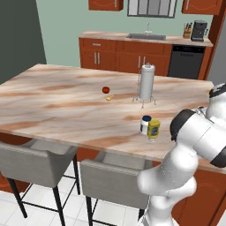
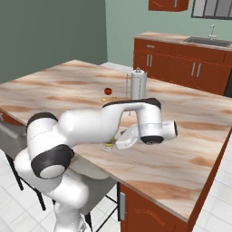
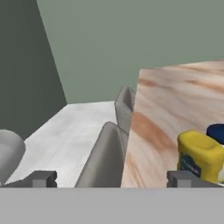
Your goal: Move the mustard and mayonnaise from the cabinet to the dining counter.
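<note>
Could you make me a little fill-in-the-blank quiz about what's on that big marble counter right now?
1. The mustard stands right beside the ____ on the dining counter.
2. The mayonnaise has a dark ____ lid.
3. The pincer is ____, holding nothing.
4. The paper-towel roll stands ____.

Missing words: mayonnaise; blue; open; upright

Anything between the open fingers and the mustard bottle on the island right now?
Nothing visible. In the hand view the small yellow mustard squeeze bottle stands just beyond one finger, the blue-lidded white mayonnaise jar right beside it. Both already stand on the beige marble dining counter, so nothing remains between them and it.
</note>
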You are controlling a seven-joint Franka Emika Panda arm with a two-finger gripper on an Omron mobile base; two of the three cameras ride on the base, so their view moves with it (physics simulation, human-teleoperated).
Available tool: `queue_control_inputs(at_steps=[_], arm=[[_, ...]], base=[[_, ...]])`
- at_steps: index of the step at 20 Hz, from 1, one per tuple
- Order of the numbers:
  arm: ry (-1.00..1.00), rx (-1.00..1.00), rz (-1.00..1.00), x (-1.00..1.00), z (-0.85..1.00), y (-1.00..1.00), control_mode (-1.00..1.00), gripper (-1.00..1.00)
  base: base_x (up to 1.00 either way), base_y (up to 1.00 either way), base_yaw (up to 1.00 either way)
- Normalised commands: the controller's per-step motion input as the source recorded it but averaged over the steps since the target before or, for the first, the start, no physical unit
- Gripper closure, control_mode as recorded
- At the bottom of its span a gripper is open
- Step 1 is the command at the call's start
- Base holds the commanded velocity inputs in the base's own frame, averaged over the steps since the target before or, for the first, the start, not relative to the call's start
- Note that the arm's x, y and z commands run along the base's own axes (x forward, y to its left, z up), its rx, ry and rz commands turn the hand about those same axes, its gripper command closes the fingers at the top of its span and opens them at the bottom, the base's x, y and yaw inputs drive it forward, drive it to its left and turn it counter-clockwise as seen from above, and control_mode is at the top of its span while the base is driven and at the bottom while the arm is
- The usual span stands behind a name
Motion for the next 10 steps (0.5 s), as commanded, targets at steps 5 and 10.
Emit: queue_control_inputs(at_steps=[5, 10], arm=[[0.11, -0.29, -0.15, -0.44, 0.34, 0.04, -1.0, -1.0], [0.08, -0.2, -0.32, -0.43, 0.25, 0.03, -1.0, -1.0]], base=[[0.0, 0.0, 0.0], [0.0, 0.0, 0.0]])
